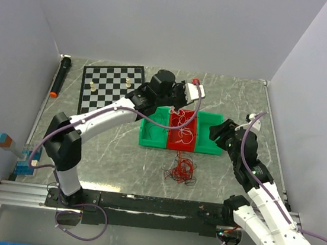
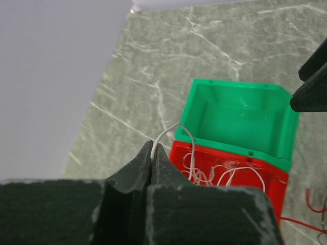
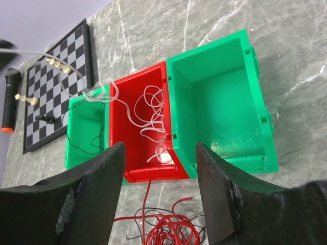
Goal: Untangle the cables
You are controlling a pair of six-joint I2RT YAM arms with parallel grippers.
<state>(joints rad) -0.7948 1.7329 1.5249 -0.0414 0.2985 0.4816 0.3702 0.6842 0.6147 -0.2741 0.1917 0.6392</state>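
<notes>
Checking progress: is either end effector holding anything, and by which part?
Left end effector pinches the white wire on the stretch rising from the red bin; right end effector holds nothing.

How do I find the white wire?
On the marbled table, find the red bin between two green bins. The white wire loops inside it, one end pinched in the left gripper. The tangle lying outside is mostly red.

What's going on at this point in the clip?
The left pincer is shut on a thin white wire, the rest of which lies coiled in the red plastic bin. The right pincer hangs open nearby, holding nothing. A tangle of mostly red wires lies on the grey marbled tabletop.
</notes>
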